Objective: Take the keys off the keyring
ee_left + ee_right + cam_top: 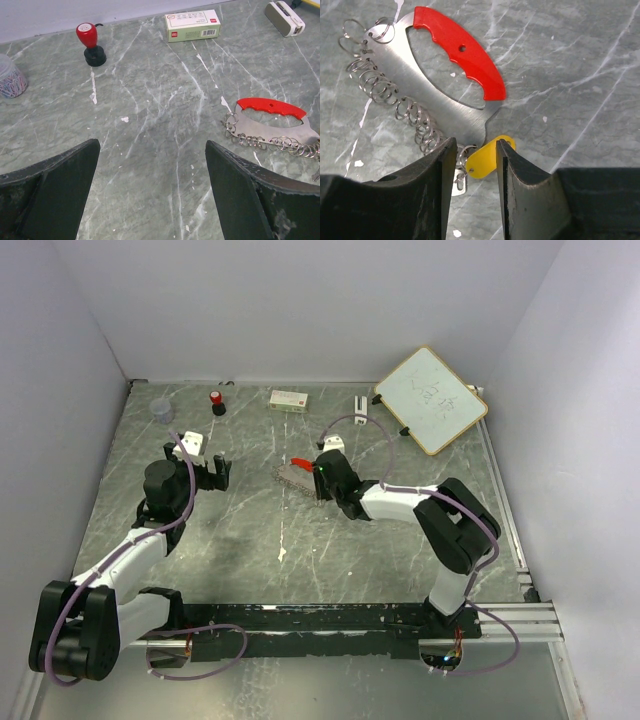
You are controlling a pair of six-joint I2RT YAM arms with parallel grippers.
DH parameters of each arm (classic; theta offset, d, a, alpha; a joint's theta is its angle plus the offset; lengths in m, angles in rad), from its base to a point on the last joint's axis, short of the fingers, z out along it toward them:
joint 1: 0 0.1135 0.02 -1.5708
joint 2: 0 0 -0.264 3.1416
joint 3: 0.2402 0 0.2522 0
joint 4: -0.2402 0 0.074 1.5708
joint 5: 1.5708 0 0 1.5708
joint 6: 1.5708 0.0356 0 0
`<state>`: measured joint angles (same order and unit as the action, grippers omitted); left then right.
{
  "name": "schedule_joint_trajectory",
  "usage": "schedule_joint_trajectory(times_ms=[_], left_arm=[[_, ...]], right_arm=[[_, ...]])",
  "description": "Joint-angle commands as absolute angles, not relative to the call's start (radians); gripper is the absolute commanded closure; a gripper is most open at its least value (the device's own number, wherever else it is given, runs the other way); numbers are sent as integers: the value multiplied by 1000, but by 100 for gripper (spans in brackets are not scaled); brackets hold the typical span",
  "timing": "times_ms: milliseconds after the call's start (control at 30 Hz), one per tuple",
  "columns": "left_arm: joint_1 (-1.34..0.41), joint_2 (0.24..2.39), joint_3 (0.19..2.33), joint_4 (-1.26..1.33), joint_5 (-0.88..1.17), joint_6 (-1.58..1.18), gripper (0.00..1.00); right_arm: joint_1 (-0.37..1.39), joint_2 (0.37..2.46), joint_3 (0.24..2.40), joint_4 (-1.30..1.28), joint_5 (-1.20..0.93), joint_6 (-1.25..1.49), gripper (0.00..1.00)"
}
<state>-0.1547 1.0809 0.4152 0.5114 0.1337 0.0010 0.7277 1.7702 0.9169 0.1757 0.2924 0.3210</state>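
Pinching target: yellow key, flat on the table at 6 o'clock of the keyring, hooked on the end ring of the chain.
Right gripper: jaws at a slim gap above the yellow head, which shows on both sides of the right finger; a sliver of space at the left pad; not yet gripped.
Left gripper: spread wide, nothing between the fingers, hovering at 9 o'clock of the bunch, well apart.
Red handle of the metal plate: at 12 o'clock of the rings, untouched.
Bunch in top view: just toward 1 o'clock of the table's middle.
Doing it well: probably close fully on the yellow head, pin the rings with the left fingers, then work the head round the split coil; a straight tug likely drags the whole bunch.
Cup: at 10 o'clock, clear, holding coloured paper clips.
Box: at 12 o'clock, shut, contents hidden.
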Motion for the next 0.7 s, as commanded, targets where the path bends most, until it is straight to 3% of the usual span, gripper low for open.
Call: schedule_joint_trajectory(times_ms=[0,500,667], left_arm=[[-163,1082,410,546,123,11,2],[-163,1078,408,545,127,12,2],[-163,1077,409,544,131,12,2]], right_arm=[[731,1774,926,211,361,321,63],[735,1795,899,190,397,368,62],[741,1812,898,182,419,391,55]])
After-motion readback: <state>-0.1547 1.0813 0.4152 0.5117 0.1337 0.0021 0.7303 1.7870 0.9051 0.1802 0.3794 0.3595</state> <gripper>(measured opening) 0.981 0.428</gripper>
